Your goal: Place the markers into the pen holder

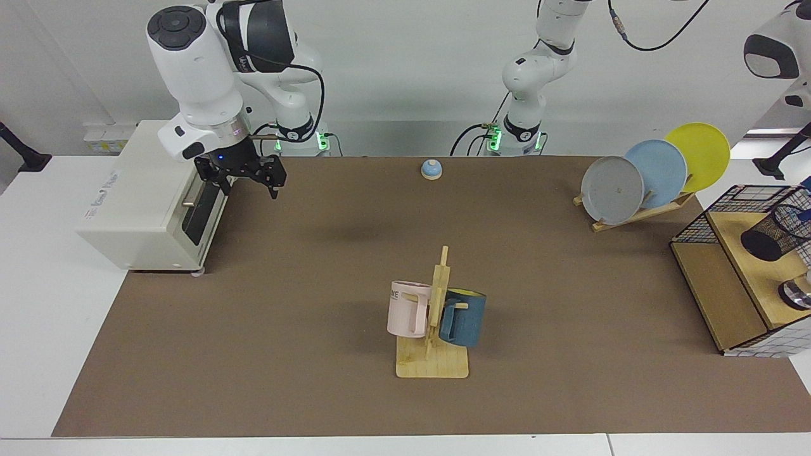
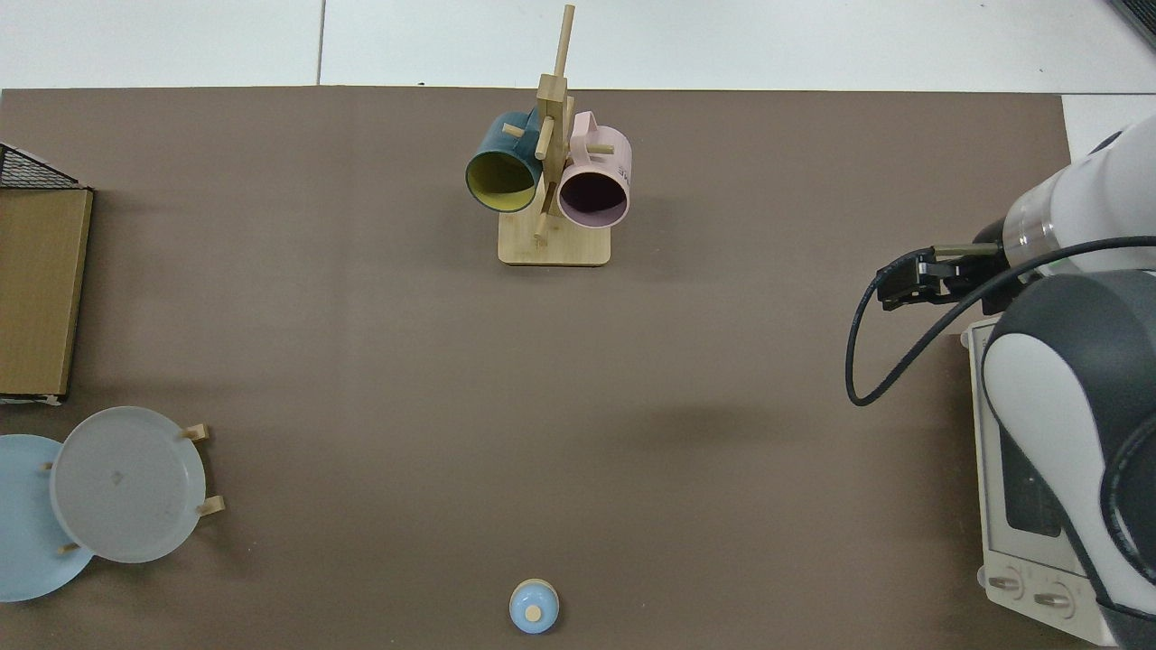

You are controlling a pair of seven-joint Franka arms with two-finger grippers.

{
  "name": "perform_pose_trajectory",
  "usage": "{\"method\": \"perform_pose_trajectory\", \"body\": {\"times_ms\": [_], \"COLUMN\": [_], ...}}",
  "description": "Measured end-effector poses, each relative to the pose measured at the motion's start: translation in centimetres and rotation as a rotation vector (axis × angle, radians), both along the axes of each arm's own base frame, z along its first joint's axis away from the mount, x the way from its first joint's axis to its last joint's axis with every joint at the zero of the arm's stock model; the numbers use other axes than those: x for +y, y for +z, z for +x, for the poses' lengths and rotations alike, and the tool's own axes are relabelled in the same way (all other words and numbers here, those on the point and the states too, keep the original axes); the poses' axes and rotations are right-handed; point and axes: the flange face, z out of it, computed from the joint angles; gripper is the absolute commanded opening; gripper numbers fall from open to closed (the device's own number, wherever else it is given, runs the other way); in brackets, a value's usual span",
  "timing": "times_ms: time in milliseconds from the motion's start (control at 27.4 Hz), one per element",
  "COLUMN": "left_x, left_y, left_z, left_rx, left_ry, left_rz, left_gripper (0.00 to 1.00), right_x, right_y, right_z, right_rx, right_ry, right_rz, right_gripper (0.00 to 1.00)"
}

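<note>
Your right claw [image 1: 248, 182]: open, empty, waiting beside cream toaster oven [image 1: 149, 202] | left claw: unseen | black wire-mesh pen holder [image 1: 776, 231]: on shelf, blue-tipped marker [image 1: 804, 214] apparently inside.

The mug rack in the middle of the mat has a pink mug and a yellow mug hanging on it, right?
Not quite. The mug rack holds a pink mug and a dark blue mug, not a yellow one. Only its inside is yellow, as the top view shows; the facing view shows its blue outside.

Matt brown table mat [image 1: 304, 304], pale wooden mug rack [image 1: 434, 354], black wire-mesh pen holder [image 1: 782, 229].
</note>
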Motion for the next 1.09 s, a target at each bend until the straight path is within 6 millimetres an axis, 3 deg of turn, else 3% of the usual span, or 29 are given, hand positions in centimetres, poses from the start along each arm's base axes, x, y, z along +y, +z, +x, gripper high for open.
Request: {"method": "perform_pose_trajectory", "body": {"times_ms": [146,182,219,255,292,766,912,1094], "left_x": [0.1,0.1,0.1,0.1,0.1,-0.6,-1.9,-4.9], "left_y": [-1.2,-1.6,-1.9,-2.2,-2.4,-2.2,-1.3,-0.2], "left_z": [0.3,0.4,0.5,0.5,0.5,0.7,0.9,0.9], "left_rx": [0.013,0.016,0.019,0.023,0.026,0.024,-0.007,-0.091], "left_ry": [-0.004,-0.007,-0.008,-0.008,-0.007,-0.013,0.004,0.179], "left_rz": [-0.01,-0.012,-0.015,-0.019,-0.023,-0.032,-0.092,-0.264], "left_gripper": [0.01,0.22,0.62,0.88,1.0,1.0,1.0,1.0], "right_x": [0.0,0.0,0.0,0.0,0.0,0.0,0.0,0.0], "right_y": [0.0,0.0,0.0,0.0,0.0,0.0,0.0,0.0], "right_z": [0.0,0.0,0.0,0.0,0.0,0.0,0.0,0.0], "right_rx": [0.0,0.0,0.0,0.0,0.0,0.0,0.0,0.0], "right_ry": [0.0,0.0,0.0,0.0,0.0,0.0,0.0,0.0], "right_rz": [0.0,0.0,0.0,0.0,0.0,0.0,0.0,0.0], "right_gripper": [1.0,1.0,1.0,1.0,1.0,1.0,1.0,1.0]}}
